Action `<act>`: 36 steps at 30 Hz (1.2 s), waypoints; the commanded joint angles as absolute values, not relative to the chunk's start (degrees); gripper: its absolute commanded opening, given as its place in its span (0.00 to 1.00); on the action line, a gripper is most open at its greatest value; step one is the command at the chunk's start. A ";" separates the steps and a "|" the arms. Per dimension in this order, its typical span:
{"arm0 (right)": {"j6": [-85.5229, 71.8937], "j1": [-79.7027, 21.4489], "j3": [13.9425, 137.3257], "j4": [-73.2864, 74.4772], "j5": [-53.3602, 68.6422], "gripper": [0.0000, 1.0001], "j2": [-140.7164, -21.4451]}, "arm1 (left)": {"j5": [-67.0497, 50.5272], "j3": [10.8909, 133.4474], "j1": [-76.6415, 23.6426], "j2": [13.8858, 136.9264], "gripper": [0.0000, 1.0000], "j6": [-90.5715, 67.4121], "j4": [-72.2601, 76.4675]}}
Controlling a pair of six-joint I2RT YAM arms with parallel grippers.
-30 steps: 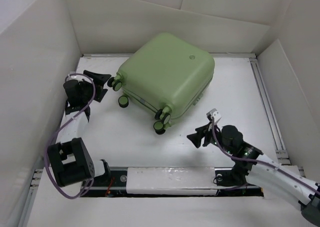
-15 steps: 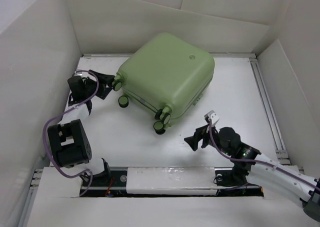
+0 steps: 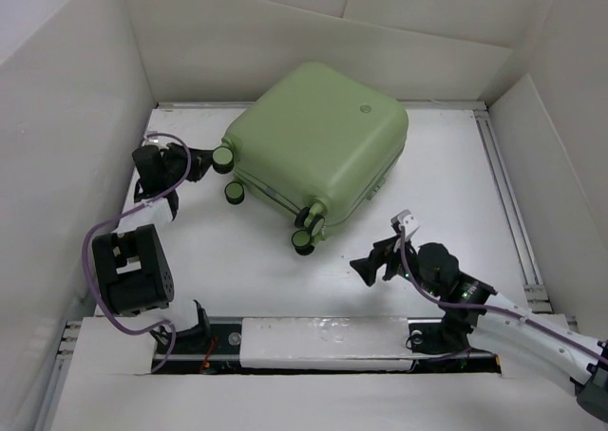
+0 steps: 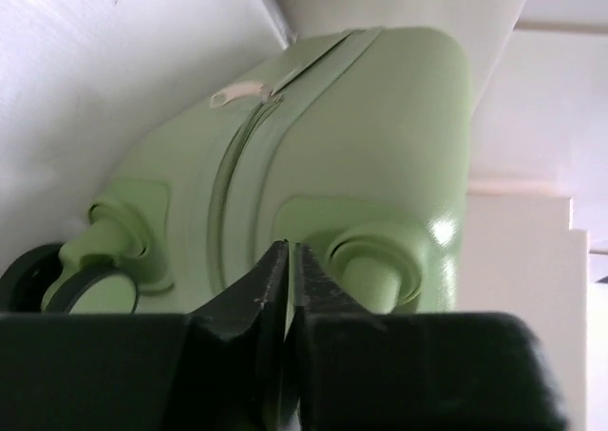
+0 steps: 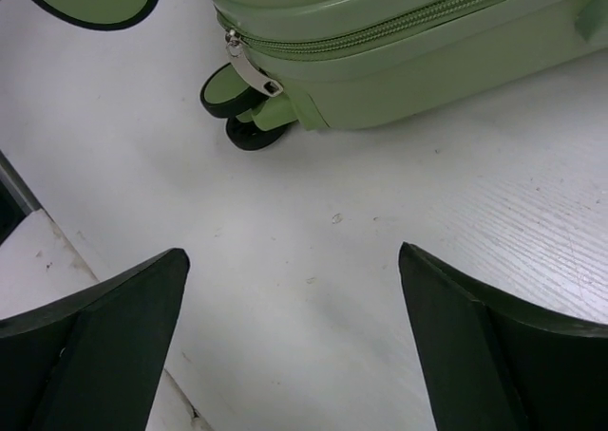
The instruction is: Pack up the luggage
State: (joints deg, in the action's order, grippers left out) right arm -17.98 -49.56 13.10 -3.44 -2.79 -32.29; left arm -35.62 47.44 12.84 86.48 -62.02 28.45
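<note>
Holding my left gripper [image 4: 289,251] closed and empty beside a wheel [image 3: 223,156] of the luggage [image 3: 318,137], I fear a push may turn it away from my open right gripper [image 5: 293,258].

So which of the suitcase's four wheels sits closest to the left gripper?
The far-left wheel, at the suitcase corner right beside the left gripper; the other three sit farther along its wheeled end.

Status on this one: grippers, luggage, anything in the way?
Left gripper shut, empty, at luggage wheel end. Right gripper open, empty, short of near corner. Luggage closed, lying flat. Nothing blocking.
</note>
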 commanded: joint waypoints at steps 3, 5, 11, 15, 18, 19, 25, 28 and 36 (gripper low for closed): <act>-18.02 -49.92 14.50 -5.62 -3.70 0.57 -32.17 | -38.58 40.71 11.34 79.82 0.00 -63.19 33.57; -18.02 -49.92 14.50 -5.62 -3.69 0.31 -33.65 | -37.71 38.77 9.24 76.04 0.00 -61.53 33.57; -18.63 -50.45 16.61 -8.70 -3.16 0.01 -36.65 | -35.33 31.22 1.34 67.61 0.00 -59.68 34.80; -19.16 -50.45 17.75 -7.39 -3.77 0.20 -35.95 | -33.76 28.57 -3.41 63.30 0.00 -58.54 34.80; -19.16 -50.45 17.75 -4.94 -6.06 0.44 -35.95 | -32.44 26.55 -6.66 59.26 0.00 -57.14 34.80; -19.16 -50.45 17.75 -4.92 -6.85 0.49 -35.43 | -31.21 26.54 -6.68 58.11 0.00 -55.13 34.02; -17.32 -50.45 15.73 -5.53 -6.07 0.66 -35.42 | -12.77 32.60 -6.68 50.11 0.56 -44.31 10.57; -17.31 -50.45 15.12 -6.06 -6.06 0.67 -34.37 | -16.41 33.13 -6.68 49.57 0.59 -41.93 11.77; -17.31 -50.45 14.59 -6.59 -6.77 0.34 -35.59 | -19.90 33.74 -27.87 53.07 0.54 -35.09 12.74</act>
